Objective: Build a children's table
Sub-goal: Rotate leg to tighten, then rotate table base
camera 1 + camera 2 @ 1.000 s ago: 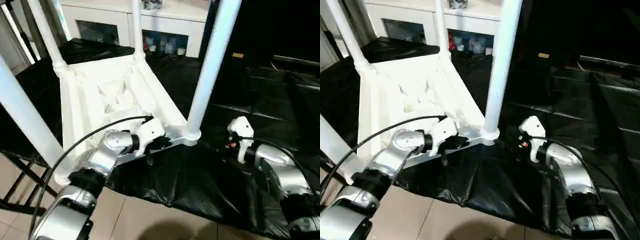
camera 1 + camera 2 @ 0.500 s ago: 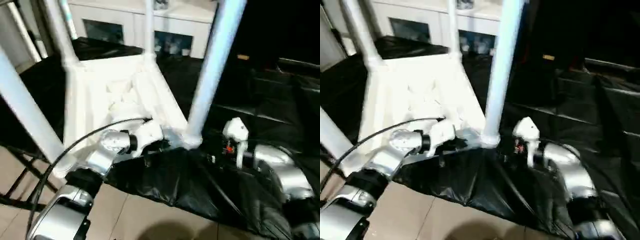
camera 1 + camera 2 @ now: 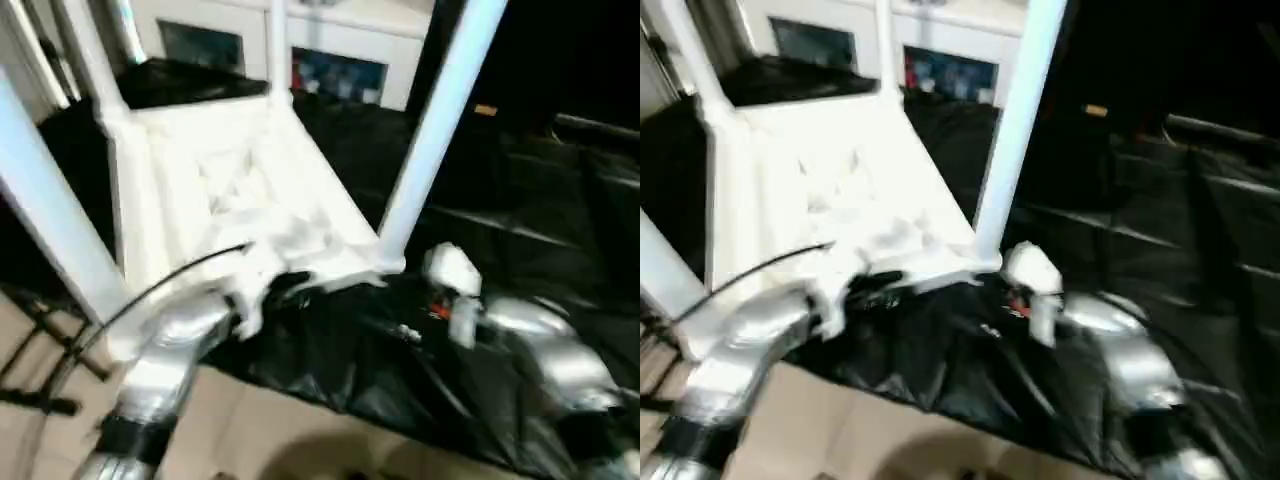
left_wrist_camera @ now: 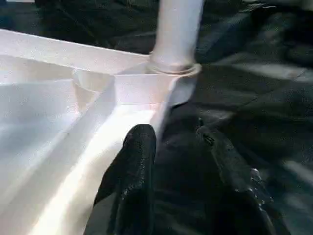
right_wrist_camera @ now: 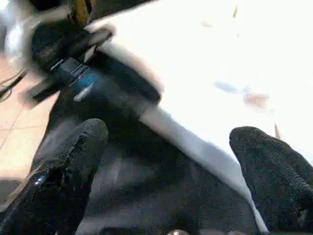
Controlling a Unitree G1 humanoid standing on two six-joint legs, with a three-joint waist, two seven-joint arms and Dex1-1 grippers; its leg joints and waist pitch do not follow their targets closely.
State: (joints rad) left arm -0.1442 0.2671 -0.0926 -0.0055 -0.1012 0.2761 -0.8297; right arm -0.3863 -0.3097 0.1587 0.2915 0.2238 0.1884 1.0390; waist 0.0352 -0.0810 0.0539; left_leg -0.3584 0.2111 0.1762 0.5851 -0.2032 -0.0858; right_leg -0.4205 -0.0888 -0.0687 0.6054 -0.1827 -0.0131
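The children's table [image 3: 240,190] lies upside down on the black sheet [image 3: 480,300] (its four legs pointing up). The left gripper [image 4: 178,142] stands parted at the rim beside the near corner leg [image 3: 435,130], gripping nothing; the right gripper [image 5: 168,147] gapes wide, empty.

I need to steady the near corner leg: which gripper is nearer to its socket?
Right. The left gripper sits at the tabletop rim just beside the near corner leg. The right gripper hangs open over the black cover, slightly nearer.
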